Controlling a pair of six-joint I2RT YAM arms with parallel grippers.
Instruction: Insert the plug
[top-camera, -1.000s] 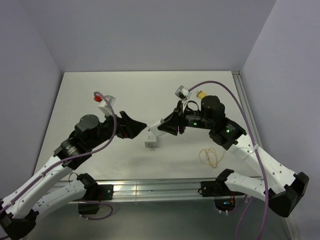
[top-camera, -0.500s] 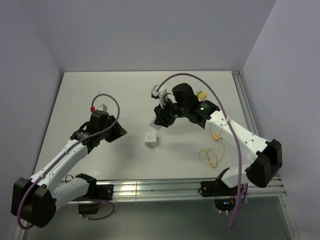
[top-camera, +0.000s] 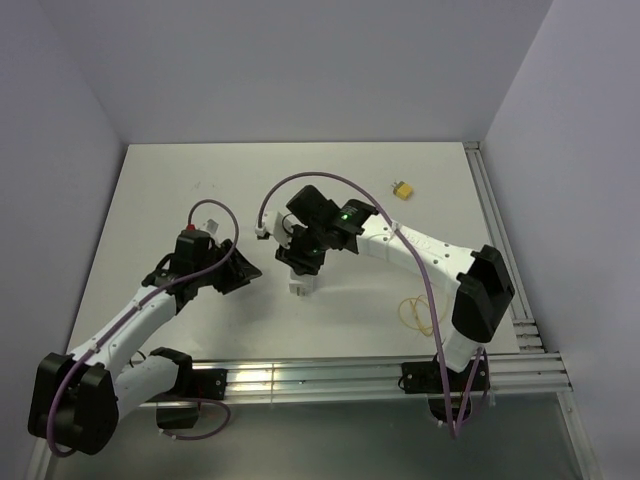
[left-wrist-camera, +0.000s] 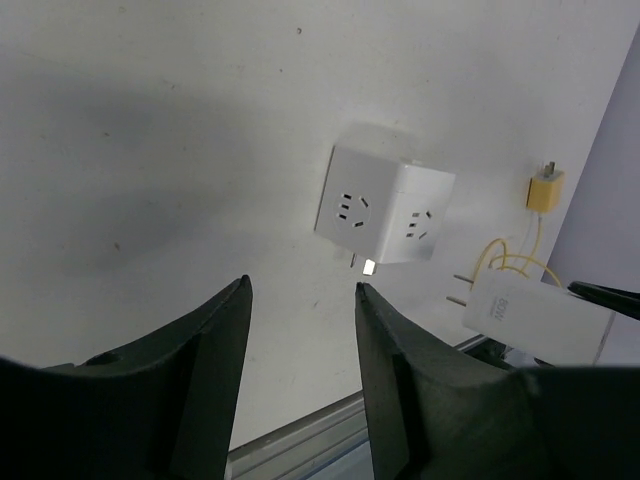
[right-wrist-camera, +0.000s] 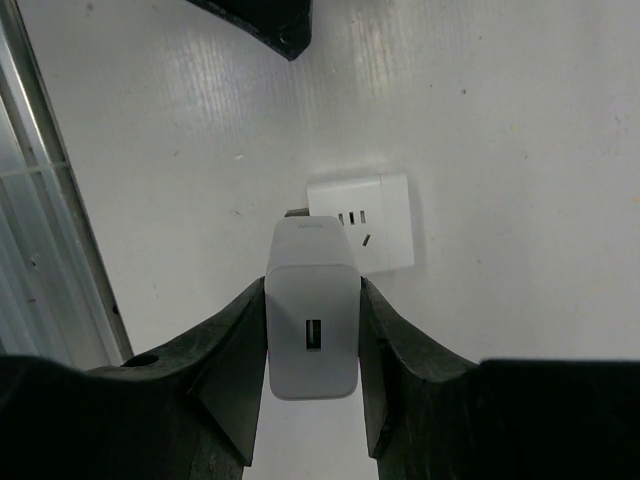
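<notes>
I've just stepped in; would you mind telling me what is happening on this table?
The right end effector is clamped on a white charger, holding it close to the white socket cube with its prongs not yet in any socket. The left end effector hangs open and empty a little way from the cube. A small yellow connector lies untouched toward the far right.

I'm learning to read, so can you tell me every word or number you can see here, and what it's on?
White charger held in the right gripper: faint grey print, too blurred to read.
Socket cube: no words, only slot holes.
Yellow plug: too small to tell, nothing readable.
</notes>
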